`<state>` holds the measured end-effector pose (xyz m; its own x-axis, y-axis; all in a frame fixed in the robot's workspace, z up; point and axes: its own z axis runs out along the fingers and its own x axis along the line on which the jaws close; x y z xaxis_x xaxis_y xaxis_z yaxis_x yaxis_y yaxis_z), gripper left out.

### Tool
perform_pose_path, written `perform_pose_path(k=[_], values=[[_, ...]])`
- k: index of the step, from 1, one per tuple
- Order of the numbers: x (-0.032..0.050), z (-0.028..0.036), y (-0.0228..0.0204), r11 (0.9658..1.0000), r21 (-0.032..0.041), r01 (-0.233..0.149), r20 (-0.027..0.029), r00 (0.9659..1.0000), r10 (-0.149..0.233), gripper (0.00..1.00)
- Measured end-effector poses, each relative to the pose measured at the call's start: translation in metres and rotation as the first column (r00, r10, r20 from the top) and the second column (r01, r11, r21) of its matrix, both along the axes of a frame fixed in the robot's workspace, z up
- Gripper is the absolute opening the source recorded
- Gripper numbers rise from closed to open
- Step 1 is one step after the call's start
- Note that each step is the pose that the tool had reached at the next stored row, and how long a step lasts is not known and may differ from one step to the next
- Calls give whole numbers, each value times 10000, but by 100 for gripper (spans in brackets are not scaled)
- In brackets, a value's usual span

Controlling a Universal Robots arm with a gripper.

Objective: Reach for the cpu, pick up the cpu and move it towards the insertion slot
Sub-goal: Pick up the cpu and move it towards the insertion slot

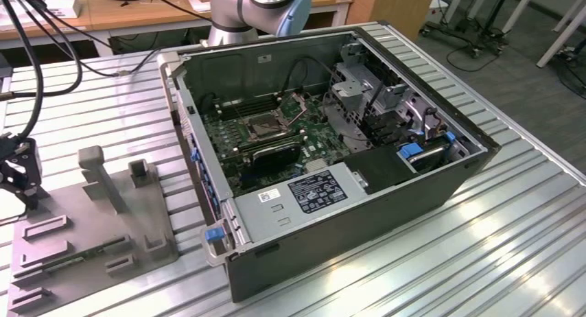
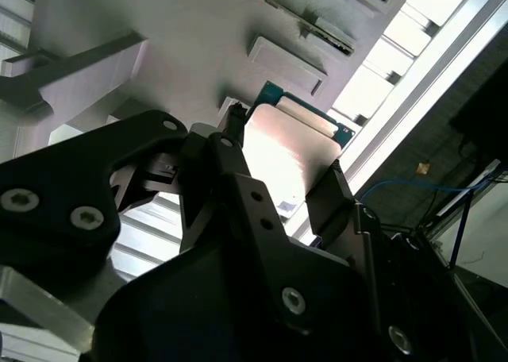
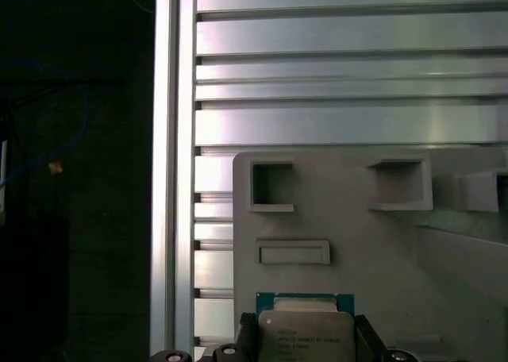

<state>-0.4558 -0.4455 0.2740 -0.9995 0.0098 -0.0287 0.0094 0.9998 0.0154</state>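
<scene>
The black pincer (image 2: 283, 152) is clamped on the edges of a square, silvery chip (image 3: 305, 334), partly cut off, with a grey plastic tray (image 3: 357, 243) behind.

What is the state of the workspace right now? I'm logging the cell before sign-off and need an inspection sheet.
Surface: ribbed aluminium table, carrying a grey tray and an open computer case.
Job's things: cpu held at the tray, whether lifted cannot be told; insertion slot on the motherboard inside the case, far from the cpu.
Clutter: green memory strip lying on the tray.
Grippers: gripper at the tray's end on the exterior view's left, apparently closed on two opposite cpu edges.
Cables: black cables hang above the gripper.
Surroundings: wooden bench behind the table.
</scene>
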Motion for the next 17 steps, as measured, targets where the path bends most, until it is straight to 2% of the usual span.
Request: perform_pose_path(k=[6, 17], values=[[0, 19, 1, 10000, -14, 1, -1, 10000, -1, 55], [0, 172, 1, 10000, -13, 1, 0, 10000, -1, 55]])
